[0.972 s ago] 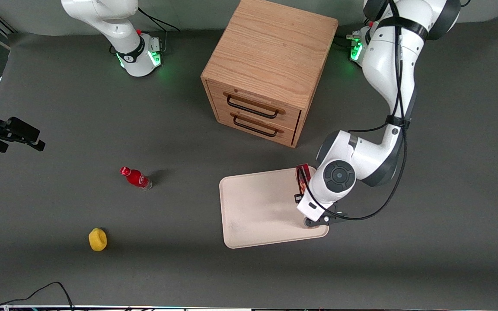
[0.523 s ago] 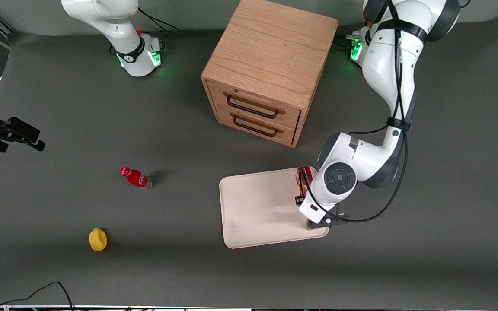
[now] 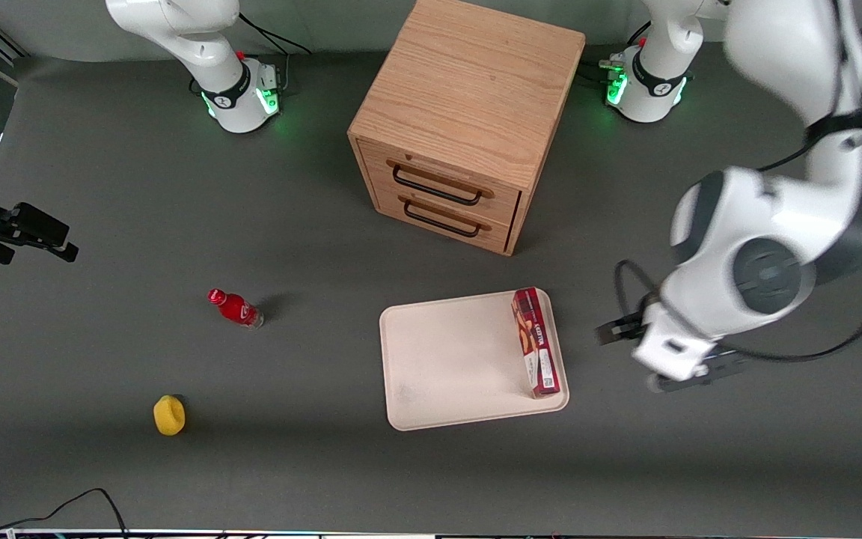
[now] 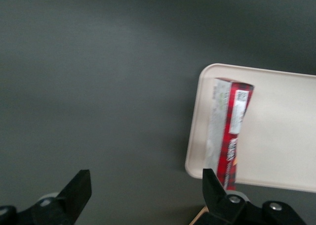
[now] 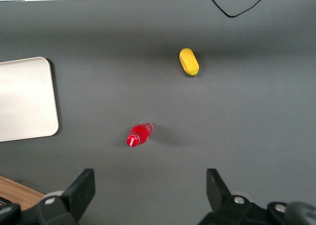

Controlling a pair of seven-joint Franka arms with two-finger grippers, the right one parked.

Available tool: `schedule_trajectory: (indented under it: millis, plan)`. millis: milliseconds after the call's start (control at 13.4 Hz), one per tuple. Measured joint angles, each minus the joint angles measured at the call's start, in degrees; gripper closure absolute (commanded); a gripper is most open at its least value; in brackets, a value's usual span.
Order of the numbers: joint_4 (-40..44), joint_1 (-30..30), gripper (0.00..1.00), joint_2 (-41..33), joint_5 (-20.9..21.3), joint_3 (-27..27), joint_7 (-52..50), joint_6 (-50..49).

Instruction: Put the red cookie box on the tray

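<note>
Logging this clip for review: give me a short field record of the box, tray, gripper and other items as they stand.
red cookie box: lies on the tray, along its edge toward the working arm
tray: on the table, in front of the wooden drawer cabinet
gripper: open, empty, above bare table beside the tray
red bottle: on the table, toward the parked arm's end
yellow object: nearer the front camera than the bottle

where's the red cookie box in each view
Front view: red cookie box lies on the tray, along its edge nearest the working arm; the open gripper is off the tray.
Left wrist view: box on the tray's edge.
Right wrist view: not visible.
Shared landmark: the tray.
</note>
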Motion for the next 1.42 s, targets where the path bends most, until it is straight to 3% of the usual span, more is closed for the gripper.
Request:
schedule_trajectory:
  millis: [748, 972, 1421]
  plan:
    - [-11.1, 16.9, 0.00, -19.0, 1.5, 0.4, 27.7, -2.1]
    - [-11.8, 16.6, 0.00, -21.6, 1.5, -0.6, 27.5, -2.6]
    - [-13.1, 16.0, 0.00, -20.0, 1.5, -1.0, 26.4, -1.8]
